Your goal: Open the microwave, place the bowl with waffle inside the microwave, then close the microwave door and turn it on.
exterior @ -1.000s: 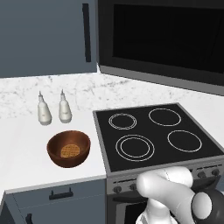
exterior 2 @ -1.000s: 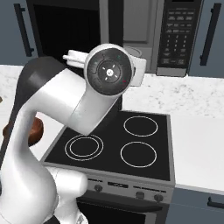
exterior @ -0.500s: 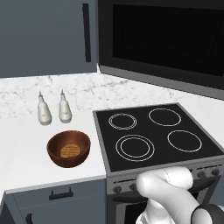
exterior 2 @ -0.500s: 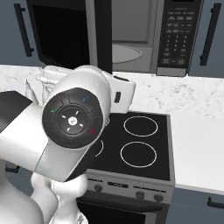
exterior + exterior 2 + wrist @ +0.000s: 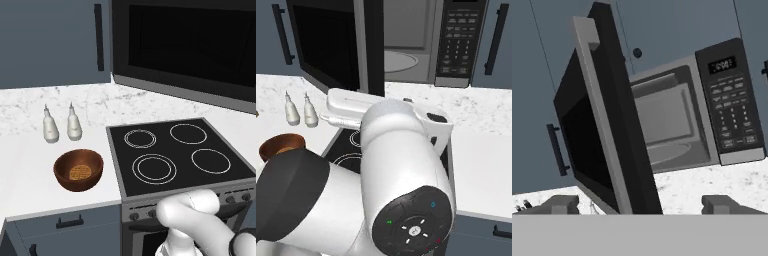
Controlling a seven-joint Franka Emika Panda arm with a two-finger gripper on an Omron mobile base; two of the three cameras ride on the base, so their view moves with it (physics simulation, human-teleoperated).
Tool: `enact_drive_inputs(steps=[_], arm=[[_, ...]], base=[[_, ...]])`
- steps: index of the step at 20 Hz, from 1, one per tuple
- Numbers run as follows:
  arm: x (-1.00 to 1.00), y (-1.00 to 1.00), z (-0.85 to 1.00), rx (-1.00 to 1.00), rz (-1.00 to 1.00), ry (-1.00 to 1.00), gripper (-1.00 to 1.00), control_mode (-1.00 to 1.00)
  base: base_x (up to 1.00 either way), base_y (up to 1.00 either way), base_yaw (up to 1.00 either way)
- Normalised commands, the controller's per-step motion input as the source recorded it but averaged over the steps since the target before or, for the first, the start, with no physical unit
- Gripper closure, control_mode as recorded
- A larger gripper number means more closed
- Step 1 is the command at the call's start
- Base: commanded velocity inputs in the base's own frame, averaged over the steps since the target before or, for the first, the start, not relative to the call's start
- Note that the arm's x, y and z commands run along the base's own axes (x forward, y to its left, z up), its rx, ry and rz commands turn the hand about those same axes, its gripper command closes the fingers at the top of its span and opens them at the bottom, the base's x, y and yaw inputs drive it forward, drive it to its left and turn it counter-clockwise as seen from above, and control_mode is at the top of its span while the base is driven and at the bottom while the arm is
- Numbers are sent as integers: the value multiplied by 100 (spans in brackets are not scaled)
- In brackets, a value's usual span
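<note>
The microwave (image 5: 712,115) hangs above the counter with its grey cavity and round turntable (image 5: 398,61) exposed and the control panel (image 5: 457,42) at the right edge. The microwave door (image 5: 597,125) stands swung wide open to the left; the same microwave door (image 5: 190,45) is a black panel over the cooktop. On the counter left of the cooktop sits the dark-brown bowl (image 5: 78,170) with the waffle (image 5: 79,173) in it; the bowl (image 5: 281,145) peeks out beside my arm. My gripper (image 5: 641,206) is open, its fingertips (image 5: 561,205) far apart, nothing between them, back from the door's edge.
A black four-ring cooktop (image 5: 175,152) lies below the microwave. Two white shaker bottles (image 5: 61,127) stand behind the bowl. Blue-grey cabinets with black handles (image 5: 98,37) flank the microwave. My bulky arm (image 5: 401,170) blocks much of the right base view. White marble counter (image 5: 481,150) lies right of the cooktop.
My arm has swung down and nearer to the right base camera, away from the door. The jaws have spread wider. The bowl has stayed where it was; the door has swung a little further open.
</note>
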Motion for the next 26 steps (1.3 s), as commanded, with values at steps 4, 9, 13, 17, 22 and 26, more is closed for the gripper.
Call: enact_drive_inputs(steps=[4,9,13,17,22,26], arm=[[15,-6,-10,0,36,0,-100,-100],[26,0,-30,6,49,-1,-100,-100],[44,0,-12,7,42,-11,-100,-100],[71,0,-5,2,26,-13,-100,-100],[74,-2,-7,0,5,-4,-100,-100],[51,0,-7,-2,0,0,-100,-100]], base=[[0,0,0],[0,0,0],[0,0,0],[0,0,0],[0,0,0],[0,0,0]])
